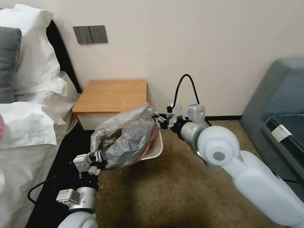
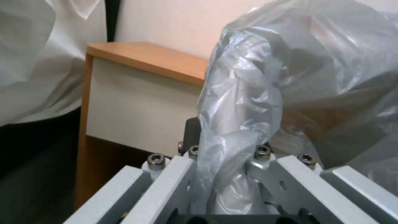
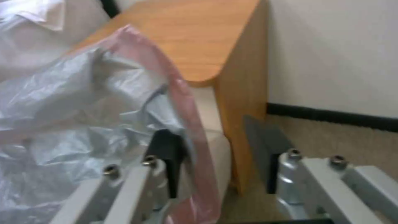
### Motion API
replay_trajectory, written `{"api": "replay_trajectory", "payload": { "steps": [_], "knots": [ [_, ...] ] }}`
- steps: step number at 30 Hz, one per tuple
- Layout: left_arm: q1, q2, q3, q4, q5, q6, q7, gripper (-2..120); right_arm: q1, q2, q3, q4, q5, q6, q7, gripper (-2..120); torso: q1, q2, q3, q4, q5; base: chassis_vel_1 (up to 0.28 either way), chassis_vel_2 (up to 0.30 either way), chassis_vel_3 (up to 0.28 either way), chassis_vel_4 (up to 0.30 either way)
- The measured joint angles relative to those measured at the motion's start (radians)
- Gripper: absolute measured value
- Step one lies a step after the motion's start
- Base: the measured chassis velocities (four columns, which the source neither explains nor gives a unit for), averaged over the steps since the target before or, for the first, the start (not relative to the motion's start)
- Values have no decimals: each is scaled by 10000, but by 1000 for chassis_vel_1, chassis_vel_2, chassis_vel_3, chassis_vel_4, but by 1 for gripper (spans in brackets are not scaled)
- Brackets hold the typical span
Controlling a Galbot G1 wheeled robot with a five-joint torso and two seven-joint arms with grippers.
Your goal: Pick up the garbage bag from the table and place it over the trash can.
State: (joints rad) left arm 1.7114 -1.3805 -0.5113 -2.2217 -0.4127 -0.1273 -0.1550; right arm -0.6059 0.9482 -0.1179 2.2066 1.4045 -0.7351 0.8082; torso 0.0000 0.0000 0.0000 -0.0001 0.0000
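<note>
Garbage bag (image 1: 129, 139) draped over trash can (image 1: 155, 148) — left pincer (image 1: 96, 157) clamps it; right pincer (image 1: 161, 121) half open

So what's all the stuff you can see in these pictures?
garbage bag: one, grey with pinkish-red rim, draped on top of the trash can
trash can: one, cream-white, on the carpet in front of the table
table: one, orange-brown top, against the wall beside the bed
bed: one, white sheets, left side
pillows: two, one white and one grey, at the bed's head
wall switches: one grey panel, on the wall above the table
sofa: one, grey-blue, right side
carpet: brown, floor
left gripper: shut on the bag's near edge
right gripper: open, at the bag's pink rim
</note>
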Motion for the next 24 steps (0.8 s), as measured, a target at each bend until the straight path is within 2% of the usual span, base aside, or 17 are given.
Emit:
{"api": "replay_trajectory", "payload": {
  "steps": [3, 4, 6, 7, 11, 13, 16, 18, 19, 20, 22, 23, 24],
  "knots": [
    [-12, -26, 0, 0, -109, 9, 0, 5, -23, -281, 161, 109, 467, -2, 452, 58, 0, 0, 0, 0, 0, 0, 0, 0, 0],
    [-12, -26, 0, 0, -109, 9, 0, 5, -23, -281, 161, 109, 467, -2, 452, 58, 0, 0, 0, 0, 0, 0, 0, 0, 0],
    [-13, -40, -2, -1, -176, 16, 0, 5, -134, -381, 352, 154, 703, -1, 535, 68, 0, 0, 0, 0, 1, 0, 0, 0, 0],
    [-13, -45, -11, -5, -234, 21, 0, 5, -220, -404, 510, 195, 897, 8, 537, 73, 0, 0, 0, 0, 1, 0, 0, 0, 0],
    [1, -48, -37, -36, -417, 60, 8, 5, -391, -405, 902, 249, 1435, 17, 531, 81, 0, 0, 0, 1, 1, 0, 0, 0, 0],
    [23, -49, -83, -81, -655, 124, 29, 5, -603, -410, 1363, 266, 1925, 17, 339, 92, 0, 0, 0, 2, 1, 0, 0, 0, 0],
    [38, -41, -131, -114, -860, 195, 75, 5, -825, -551, 1823, 374, 2379, 21, 29, 99, 0, 0, 0, 2, 1, 0, 0, 0, 0],
    [40, -26, -165, -115, -1034, 250, 96, 5, -1108, -808, 2170, 505, 2542, 25, -627, 100, 0, 0, 0, 2, -1, 0, 0, 0, 0],
    [35, -17, -182, -116, -1139, 290, 120, 5, -1548, -1047, 2573, 677, 2488, 65, -1584, 100, 0, 0, 0, 2, 0, 0, 0, 0, 0],
    [35, -17, -182, -116, -1139, 290, 120, 5, -1548, -1047, 2573, 677, 2488, 65, -1584, 100, 0, 0, 0, 2, 0, 0, 0, 0, 0],
    [33, -7, -190, -112, -1317, 359, 132, 5, -2342, -1285, 3165, 883, 2227, 261, -2929, 100, 0, 0, 0, 1, 0, 0, 0, 0, 0],
    [33, -7, -190, -112, -1317, 359, 132, 5, -2342, -1285, 3165, 883, 2227, 261, -2929, 100, 0, 0, 0, 1, 0, 0, 0, 0, 0],
    [31, 5, -187, -111, -1442, 417, 134, 5, -2735, -1359, 3457, 918, 1958, 416, -3543, 100, 0, 0, 0, 0, 0, 0, 0, 0, 0]
  ]
}}
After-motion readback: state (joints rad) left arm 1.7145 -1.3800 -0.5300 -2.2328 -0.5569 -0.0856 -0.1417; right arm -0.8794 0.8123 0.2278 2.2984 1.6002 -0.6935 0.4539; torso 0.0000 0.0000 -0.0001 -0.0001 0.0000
